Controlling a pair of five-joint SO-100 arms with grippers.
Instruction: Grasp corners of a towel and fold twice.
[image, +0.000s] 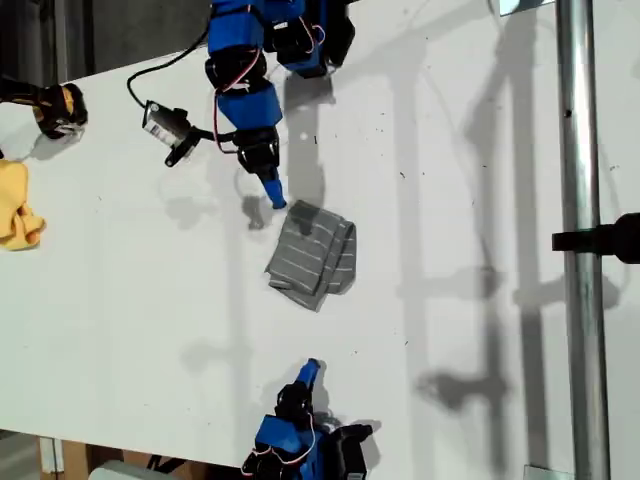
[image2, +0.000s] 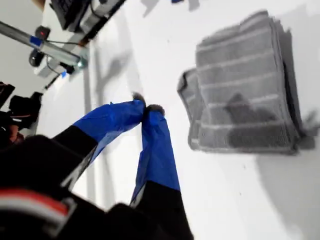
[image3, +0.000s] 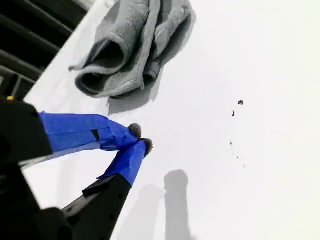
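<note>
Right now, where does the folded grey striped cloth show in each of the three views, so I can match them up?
Exterior view: the folded grey towel with thin white stripes lies mid-table, between the two arms.
First wrist view: the towel lies beyond my first gripper, apart from it.
Second wrist view: the towel shows its rolled fold edges, beyond my second gripper.
Shared landmark: the white table.

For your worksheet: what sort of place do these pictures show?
Probably a robotics lab bench: a plain white table with two blue arms mounted at opposite edges, a folded towel, and a metal camera pole.
</note>
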